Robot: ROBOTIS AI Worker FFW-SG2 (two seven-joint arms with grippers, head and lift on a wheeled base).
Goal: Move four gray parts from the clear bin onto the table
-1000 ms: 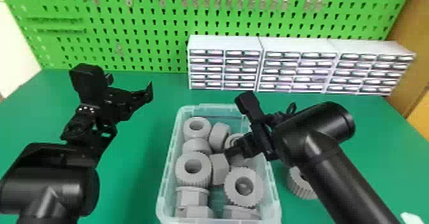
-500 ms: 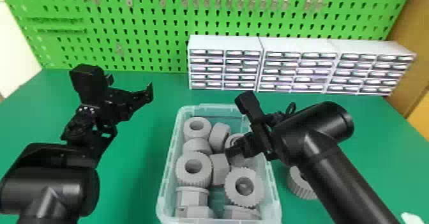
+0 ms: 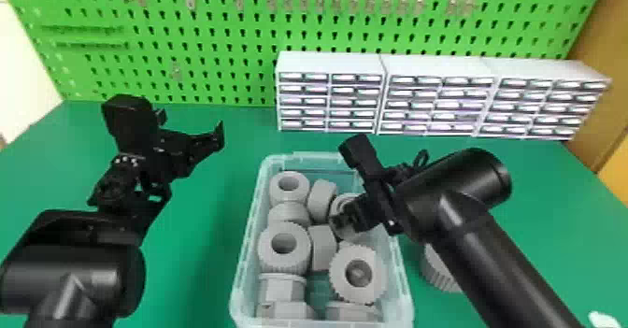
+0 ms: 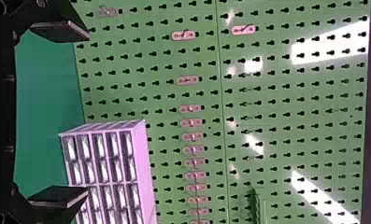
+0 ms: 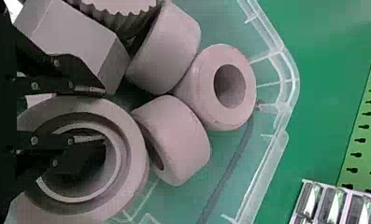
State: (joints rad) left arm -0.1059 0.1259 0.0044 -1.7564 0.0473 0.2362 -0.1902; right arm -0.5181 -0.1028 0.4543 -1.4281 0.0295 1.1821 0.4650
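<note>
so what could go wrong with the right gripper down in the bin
Lifting the ringed part with the right gripper might disturb the smaller part crowded against it. It could also catch the clear bin's rim nearby, or the arm might nudge the gray part on the table.

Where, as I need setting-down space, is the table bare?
Bare green table lies between the left arm and clear bin, and between the right arm and drawer cabinets. Crowded: inside the bin, and just right of it, by the ribbed gray part.
</note>
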